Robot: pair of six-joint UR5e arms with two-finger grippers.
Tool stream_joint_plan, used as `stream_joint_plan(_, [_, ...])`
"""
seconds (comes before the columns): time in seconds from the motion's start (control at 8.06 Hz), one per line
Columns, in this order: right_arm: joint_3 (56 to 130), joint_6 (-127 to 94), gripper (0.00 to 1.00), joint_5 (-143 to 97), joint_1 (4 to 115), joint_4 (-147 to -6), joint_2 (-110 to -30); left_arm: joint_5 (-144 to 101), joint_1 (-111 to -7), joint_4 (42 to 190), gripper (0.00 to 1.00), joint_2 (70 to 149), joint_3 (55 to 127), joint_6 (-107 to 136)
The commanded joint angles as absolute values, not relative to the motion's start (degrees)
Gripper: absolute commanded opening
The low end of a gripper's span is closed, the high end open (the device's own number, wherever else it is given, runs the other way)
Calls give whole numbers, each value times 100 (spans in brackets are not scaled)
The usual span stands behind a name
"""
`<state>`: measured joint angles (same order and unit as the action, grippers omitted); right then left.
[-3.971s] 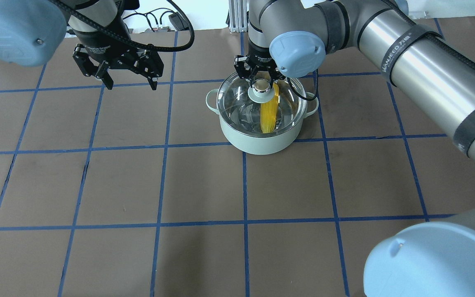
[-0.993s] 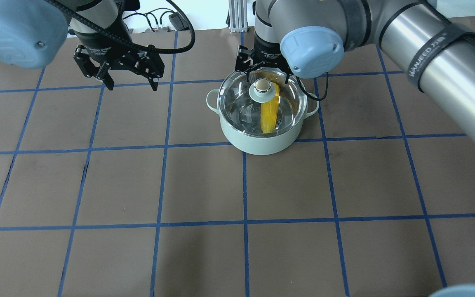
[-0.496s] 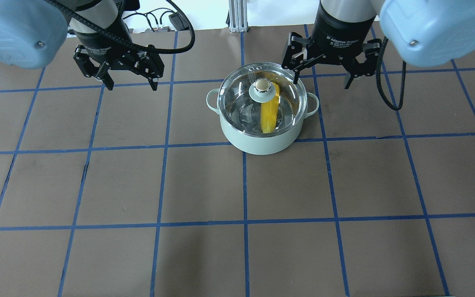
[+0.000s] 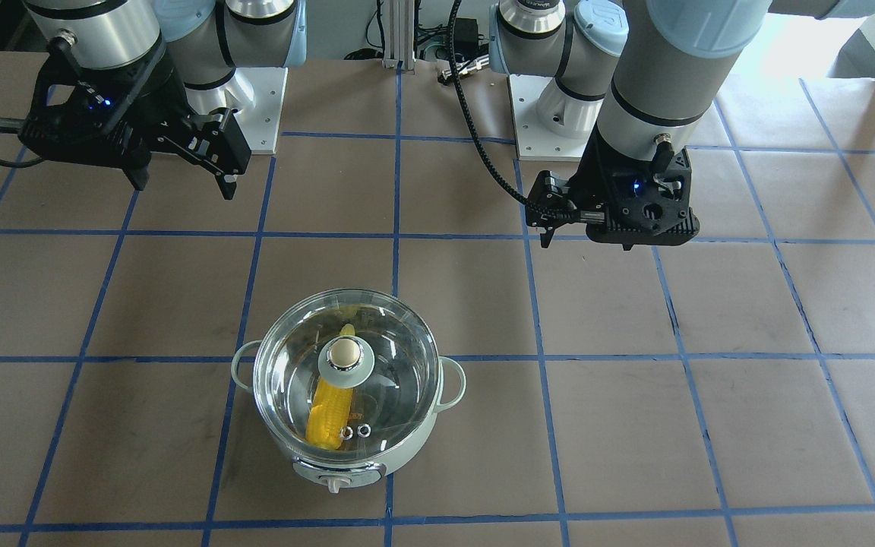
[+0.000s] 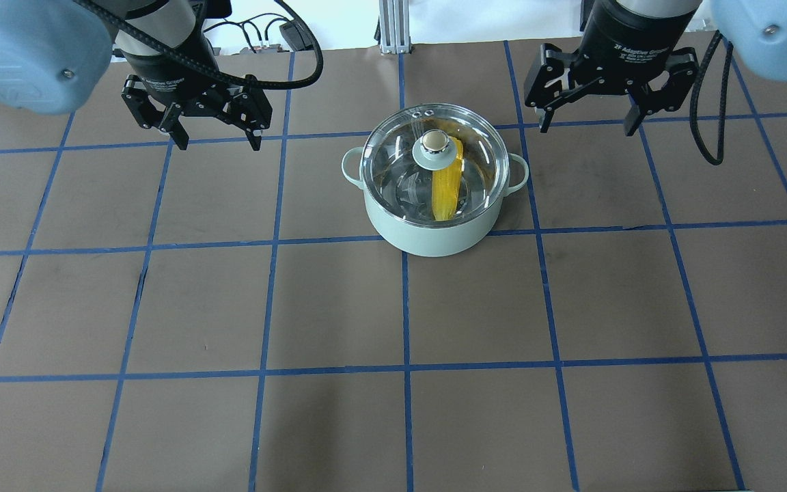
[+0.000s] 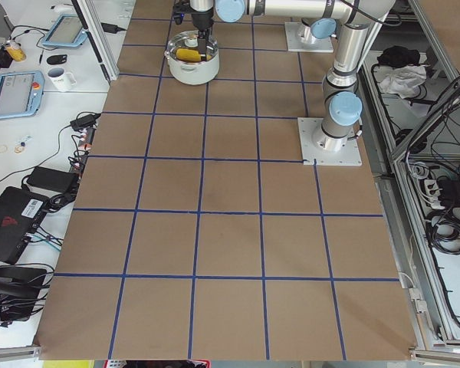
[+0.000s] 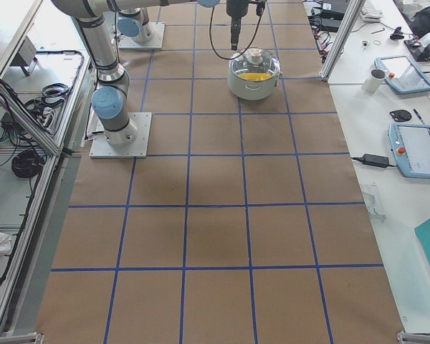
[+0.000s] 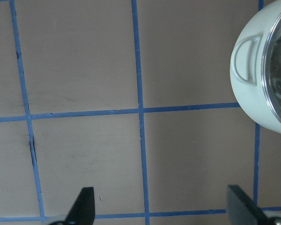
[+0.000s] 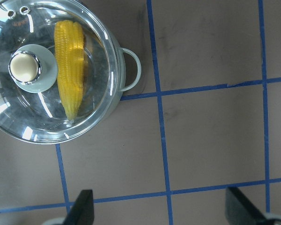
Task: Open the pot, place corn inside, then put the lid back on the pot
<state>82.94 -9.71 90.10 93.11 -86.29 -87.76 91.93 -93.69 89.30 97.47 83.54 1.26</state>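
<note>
The pale mint pot [image 5: 434, 239] stands on the table back of centre, its control knob facing away from the robot. The glass lid [image 5: 393, 167] sits on the pot, and the yellow corn [image 5: 445, 191] lies inside under it. My right gripper [image 5: 588, 126] is open and empty, up and to the right of the pot. My left gripper [image 5: 218, 140] is open and empty, to the pot's left. In the right wrist view the lid [image 9: 47, 122] and corn [image 9: 70, 84] show at upper left. The left wrist view catches the pot's side handle [image 8: 247, 61].
The brown table is marked in squares by blue tape [image 5: 404, 307]. The arm base plates [image 4: 263, 114] sit at the robot's side of the table. Cables [image 5: 264, 31] lie past the far edge. Side benches hold tablets and a mug [image 7: 376, 80].
My right gripper has let go of the lid knob, opened, and pulled up and away to the right. The lid stays on the pot. My left gripper has not moved.
</note>
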Motion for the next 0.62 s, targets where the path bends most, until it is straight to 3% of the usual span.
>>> stream_joint_plan(0.0, [8306, -668, 100, 8983, 9202, -8420, -8789, 9193, -9369, 8930, 100, 9747, 8350, 123])
stream_joint_plan(0.5, [8306, -598, 100, 9123, 9167, -8376, -8798, 9193, -9369, 8930, 100, 9747, 8341, 123])
